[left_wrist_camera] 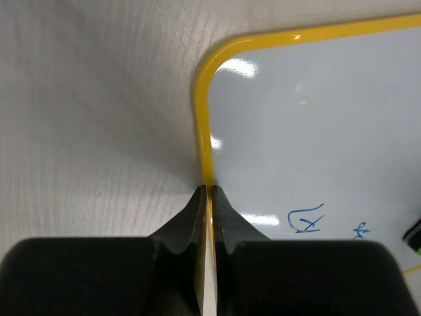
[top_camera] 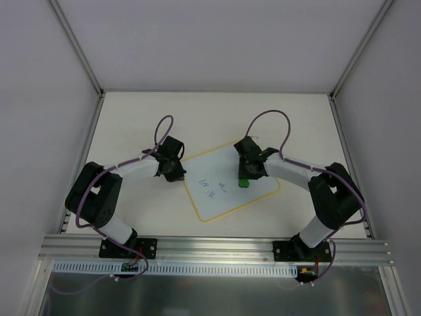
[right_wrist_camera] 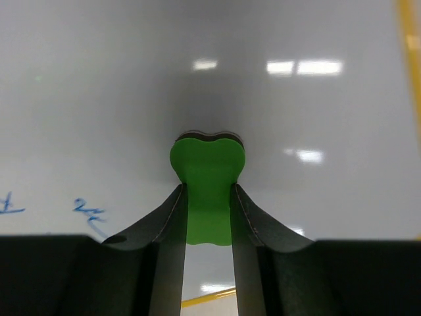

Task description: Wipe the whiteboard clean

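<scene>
The whiteboard, pale with a yellow rim, lies tilted in the middle of the table and bears small blue scribbles. My left gripper is shut on the board's left yellow rim; a blue scribble shows to its right. My right gripper is shut on the green eraser and holds it down on the board's surface right of the scribbles. In the right wrist view the eraser sits between the fingers, with blue marks at the left.
The off-white tabletop is walled by white panels at the back and sides. A metal rail runs along the near edge by the arm bases.
</scene>
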{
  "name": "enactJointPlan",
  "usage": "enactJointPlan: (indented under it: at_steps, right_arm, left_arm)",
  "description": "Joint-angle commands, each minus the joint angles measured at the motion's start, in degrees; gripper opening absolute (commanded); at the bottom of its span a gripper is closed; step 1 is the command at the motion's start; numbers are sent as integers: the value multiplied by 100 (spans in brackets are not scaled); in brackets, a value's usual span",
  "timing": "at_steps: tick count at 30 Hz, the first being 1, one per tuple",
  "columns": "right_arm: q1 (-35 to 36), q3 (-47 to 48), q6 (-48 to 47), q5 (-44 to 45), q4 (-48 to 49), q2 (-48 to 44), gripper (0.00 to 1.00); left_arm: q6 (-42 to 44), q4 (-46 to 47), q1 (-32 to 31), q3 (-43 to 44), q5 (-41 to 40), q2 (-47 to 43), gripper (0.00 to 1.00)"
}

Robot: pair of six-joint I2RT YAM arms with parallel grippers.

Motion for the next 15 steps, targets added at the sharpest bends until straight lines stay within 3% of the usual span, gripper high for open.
enactJointPlan:
  at_steps: [1, 4, 8, 15]
  right_arm:
    - [-848, -550, 8, 399, -601, -378, 17]
    - [-1122, -744, -80, 478, -592, -616, 17]
    - [-903, -657, -72, 127, -399, -477, 17]
    - [440, 520, 279, -49, -399, 762, 17]
  left_arm:
    - [162, -583, 30, -134, -95, 234, 0]
    - [180, -592, 30, -117, -78, 251, 0]
    - [180, -583, 21, -46, 36, 330, 0]
    - [162, -574, 4, 59, 186, 330, 0]
